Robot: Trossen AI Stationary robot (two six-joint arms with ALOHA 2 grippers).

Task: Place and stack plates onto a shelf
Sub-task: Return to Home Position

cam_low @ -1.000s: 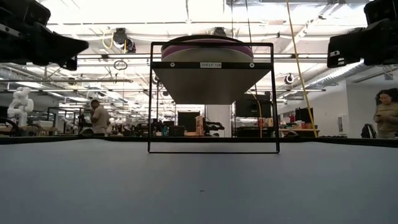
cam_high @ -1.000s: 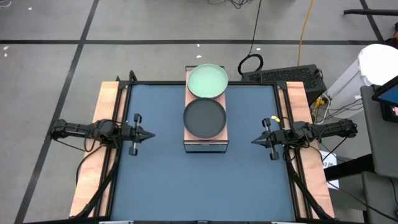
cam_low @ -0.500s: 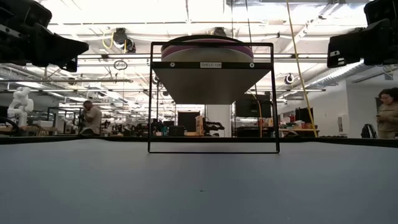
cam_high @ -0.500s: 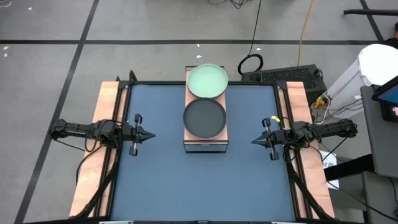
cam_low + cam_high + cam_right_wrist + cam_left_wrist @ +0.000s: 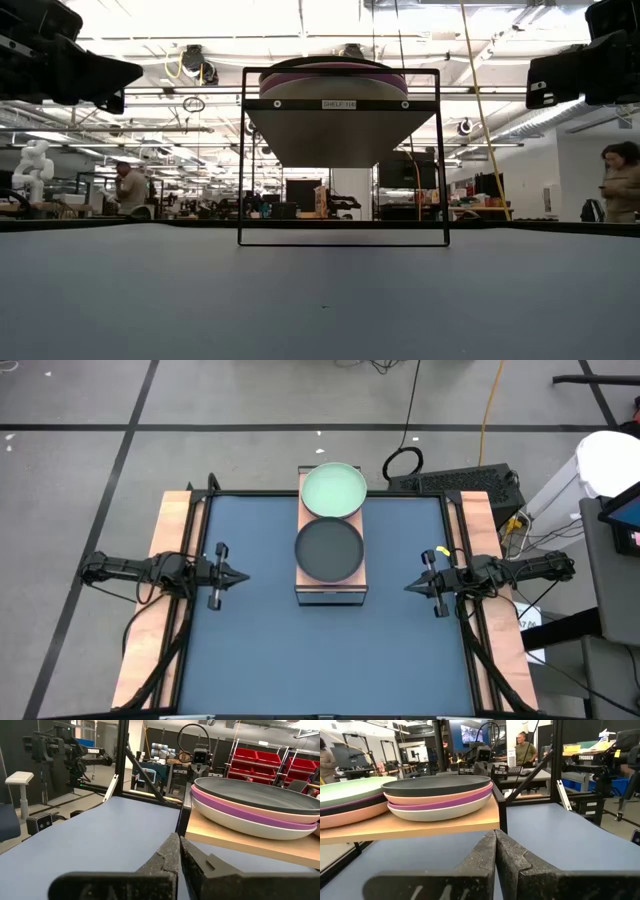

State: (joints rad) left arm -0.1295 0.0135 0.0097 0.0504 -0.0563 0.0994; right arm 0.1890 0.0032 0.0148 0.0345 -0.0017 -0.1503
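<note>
The left gripper has its 2 fingers pressed tight together, and they hold nothing. The right gripper is the same: its 2 fingers are closed and empty. In the high view the left one is at the middle left and the right one at the middle right. Both point in at the shelf from well apart.

The shelf stands in the upper middle of the high view, on the far part of the blue mat. It holds 2 piles of plates, side by side and almost touching.

- **Lower pile:** a black plate is on top. The left wrist view shows a pink one, a purple one and a pale one under it.
- **Upper pile:** a green plate is on top. More plates show under it in the left wrist view.

I see no plates on the mat, so I think the stacking is done.

What could go wrong now? Each pile is about as wide as the shelf, so there is little spare room at the sides. If an arm swings in and bumps the shelf or a pile, a plate could slide off. The arms are far from it now, so I think the risk is small.
</note>
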